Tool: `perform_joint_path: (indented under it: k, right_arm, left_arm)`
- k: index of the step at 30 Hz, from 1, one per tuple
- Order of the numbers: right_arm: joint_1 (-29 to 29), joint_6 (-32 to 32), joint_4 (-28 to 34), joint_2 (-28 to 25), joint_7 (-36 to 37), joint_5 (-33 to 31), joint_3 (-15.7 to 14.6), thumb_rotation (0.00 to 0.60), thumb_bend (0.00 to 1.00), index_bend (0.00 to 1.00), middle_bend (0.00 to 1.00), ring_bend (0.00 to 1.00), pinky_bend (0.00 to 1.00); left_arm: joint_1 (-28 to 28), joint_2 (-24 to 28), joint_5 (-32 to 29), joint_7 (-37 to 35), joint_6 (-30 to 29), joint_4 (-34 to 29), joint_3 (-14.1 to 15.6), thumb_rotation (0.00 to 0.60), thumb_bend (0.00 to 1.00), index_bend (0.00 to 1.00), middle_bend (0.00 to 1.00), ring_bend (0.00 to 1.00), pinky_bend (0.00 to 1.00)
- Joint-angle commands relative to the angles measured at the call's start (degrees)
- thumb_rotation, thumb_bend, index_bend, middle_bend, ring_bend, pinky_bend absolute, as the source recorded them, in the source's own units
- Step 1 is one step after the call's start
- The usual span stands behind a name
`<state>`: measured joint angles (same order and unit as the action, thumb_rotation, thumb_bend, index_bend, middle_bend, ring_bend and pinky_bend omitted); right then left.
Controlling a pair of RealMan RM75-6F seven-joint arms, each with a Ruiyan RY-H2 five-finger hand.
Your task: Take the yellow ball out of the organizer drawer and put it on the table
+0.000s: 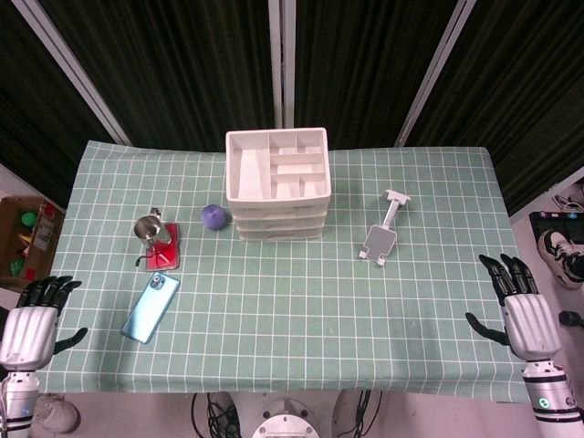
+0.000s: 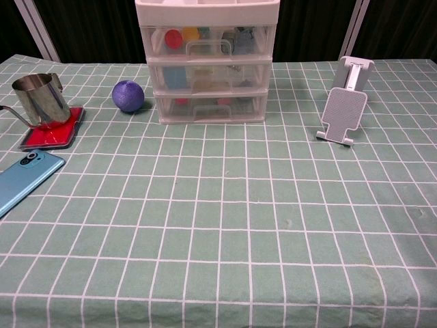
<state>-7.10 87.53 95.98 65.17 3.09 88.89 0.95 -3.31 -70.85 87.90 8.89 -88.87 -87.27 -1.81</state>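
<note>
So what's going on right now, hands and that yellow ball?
Left hand and right hand open, at the table's near edge. Yellow ball in the shut top drawer. Nothing in the way.

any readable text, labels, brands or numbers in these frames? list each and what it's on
None readable in either view.
Light-blue smartphone: back shows only the camera module, no legible brand.
Clear plastic three-drawer organizer: no labels visible.
Grey-white folding phone stand: no markings.
Box at the head view's left edge: contents too blurred to read.
</note>
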Motion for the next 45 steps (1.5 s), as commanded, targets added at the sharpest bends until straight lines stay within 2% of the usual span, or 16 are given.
perform_joint_path:
  k: [1,5,7,9,13,16,19,25,28,33,45]
  right_arm:
    - [-0.1,-0.3,0.0,0.4,0.4,0.0,0.2,0.6,0.14,0.0,0.13,0.0,0.03]
    - [-1.1,-2.9,1.3,0.6,2.7,0.1,0.2,0.6,0.14,0.0,0.15,0.0,0.03]
    - [-2.9,-5.5,2.6,1.1,6.4,0.5,0.6,0.6,0.15,0.0,0.18,0.01,0.06]
    - [-5.0,-8.4,3.9,2.0,11.5,0.6,1.3,0.6,0.17,0.0,0.26,0.07,0.13]
    - [-12.2,-18.3,5.8,4.5,27.8,-0.4,3.9,0.6,0.22,0.0,0.46,0.27,0.35]
    - [-17.3,-25.3,5.3,7.2,37.5,-2.7,6.4,0.6,0.29,0.0,0.57,0.42,0.49]
    - [-22.0,-31.5,3.7,10.4,44.5,-5.3,8.8,0.6,0.34,0.01,0.63,0.53,0.54]
    - [-29.6,-41.4,-2.5,18.7,56.2,-11.9,13.9,0.6,0.45,0.06,0.72,0.69,0.61]
    - [-32.7,-45.0,-6.8,22.5,61.8,-13.1,16.1,0.6,0.48,0.07,0.74,0.72,0.62]
    - [-36.8,-48.8,-13.6,27.7,66.4,-14.2,18.5,0.6,0.48,0.08,0.75,0.72,0.63]
    - [-43.5,-54.1,-23.0,34.8,69.4,-15.6,22.2,0.6,0.48,0.09,0.75,0.73,0.63]
  left_arm:
    - [-0.1,0.1,-0.3,-0.1,0.3,-0.1,-0.1,0.6,0.02,0.24,0.19,0.15,0.18]
    - [-0.3,0.2,-0.1,-0.1,0.4,-0.1,-0.1,0.6,0.02,0.24,0.19,0.15,0.18]
    - [-0.2,0.2,0.1,-0.2,0.3,-0.1,0.0,0.6,0.02,0.24,0.19,0.15,0.18]
    - [-0.2,0.1,0.3,-0.4,0.2,0.0,0.0,0.6,0.02,0.23,0.19,0.15,0.18]
    - [-0.2,0.0,0.7,-1.0,-0.3,0.4,-0.1,0.6,0.02,0.24,0.19,0.15,0.18]
    - [-0.2,-0.1,0.9,-1.4,-0.3,0.7,0.1,0.6,0.02,0.24,0.19,0.15,0.18]
    - [0.0,-0.3,0.7,-2.0,-0.5,1.1,0.1,0.6,0.02,0.24,0.19,0.15,0.18]
    - [0.2,-0.6,0.0,-3.0,0.0,2.2,0.1,0.6,0.02,0.24,0.19,0.15,0.18]
    - [0.3,-0.7,-0.2,-3.6,-0.1,2.5,0.1,0.6,0.02,0.24,0.19,0.15,0.18]
    - [0.5,-0.9,-0.7,-4.3,0.0,3.2,0.0,0.6,0.02,0.24,0.19,0.15,0.18]
    - [0.4,-0.9,-1.0,-5.1,0.0,4.0,-0.4,0.6,0.02,0.24,0.19,0.15,0.18]
